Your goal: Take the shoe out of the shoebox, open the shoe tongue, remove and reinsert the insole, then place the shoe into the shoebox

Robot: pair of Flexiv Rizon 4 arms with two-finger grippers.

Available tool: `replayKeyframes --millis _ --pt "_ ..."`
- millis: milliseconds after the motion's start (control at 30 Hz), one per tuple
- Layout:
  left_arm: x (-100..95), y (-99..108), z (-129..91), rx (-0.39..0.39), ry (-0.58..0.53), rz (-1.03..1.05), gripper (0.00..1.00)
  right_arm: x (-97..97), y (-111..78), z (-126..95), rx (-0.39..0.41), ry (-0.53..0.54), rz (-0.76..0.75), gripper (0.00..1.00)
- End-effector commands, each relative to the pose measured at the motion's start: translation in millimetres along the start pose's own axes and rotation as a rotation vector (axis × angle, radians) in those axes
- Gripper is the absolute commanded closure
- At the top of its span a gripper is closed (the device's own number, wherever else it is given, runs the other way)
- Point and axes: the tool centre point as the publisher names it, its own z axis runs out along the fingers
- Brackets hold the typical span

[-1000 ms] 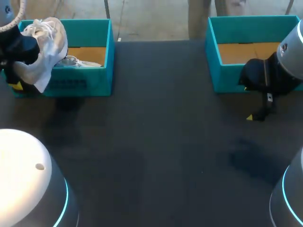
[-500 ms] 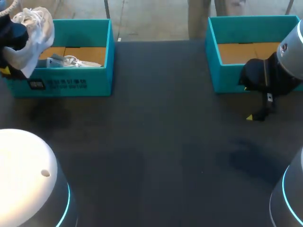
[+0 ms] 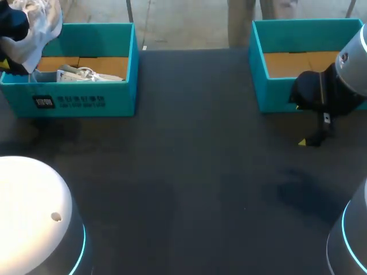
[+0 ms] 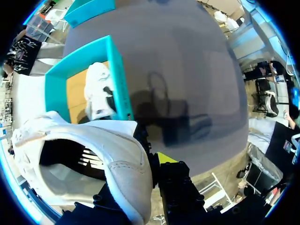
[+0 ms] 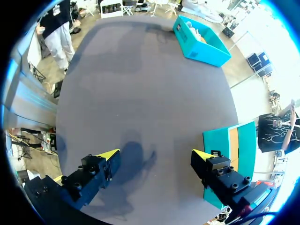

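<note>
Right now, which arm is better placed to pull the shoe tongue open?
Probably the right: the right gripper is open and empty above the table, while the left gripper is shut on the shoe, holding it up.

We have the white shoe [image 3: 40, 28] lifted clear above the left end of the teal shoebox [image 3: 74, 103]. It's held by the heel collar, and its opening with dark lining faces the left wrist camera. A second shoe [image 3: 86, 74] lies inside on the cardboard floor, laces loose. Another open teal box [image 3: 275, 94] sits far right, well apart.
</note>
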Motion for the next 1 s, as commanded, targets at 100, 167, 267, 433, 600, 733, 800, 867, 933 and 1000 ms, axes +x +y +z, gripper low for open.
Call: replayKeyframes --millis 100,167,267,433,600,733,800,867,933,1000 --pt "-23.7 21.4 -2.6 0.010 -0.026 -0.042 1.00 0.3 0.2 1.4 0.002 -0.001 0.000 0.00" --pt "-27.0 23.2 -4.0 0.007 -0.033 -0.061 1.00 0.3 0.2 1.4 0.002 -0.001 0.000 0.00" --pt "-27.0 23.2 -4.0 0.007 -0.033 -0.061 1.00 0.3 0.2 1.4 0.002 -0.001 0.000 0.00" --pt "-27.0 23.2 -4.0 0.007 -0.033 -0.061 1.00 0.3 0.2 1.4 0.002 -0.001 0.000 0.00" --pt "-27.0 23.2 -4.0 0.007 -0.033 -0.061 1.00 0.3 0.2 1.4 0.002 -0.001 0.000 0.00" --pt "-27.0 23.2 -4.0 0.007 -0.033 -0.061 1.00 0.3 0.2 1.4 0.002 -0.001 0.000 0.00" --pt "-27.0 23.2 -4.0 0.007 -0.033 -0.061 1.00 0.3 0.2 1.4 0.002 -0.001 0.000 0.00" --pt "-27.0 23.2 -4.0 0.007 -0.033 -0.061 1.00 0.3 0.2 1.4 0.002 -0.001 0.000 0.00" --pt "-27.0 23.2 -4.0 0.007 -0.033 -0.061 1.00 0.3 0.2 1.4 0.002 -0.001 0.000 0.00" --pt "-27.0 23.2 -4.0 0.007 -0.033 -0.061 1.00 0.3 0.2 1.4 0.002 -0.001 0.000 0.00"
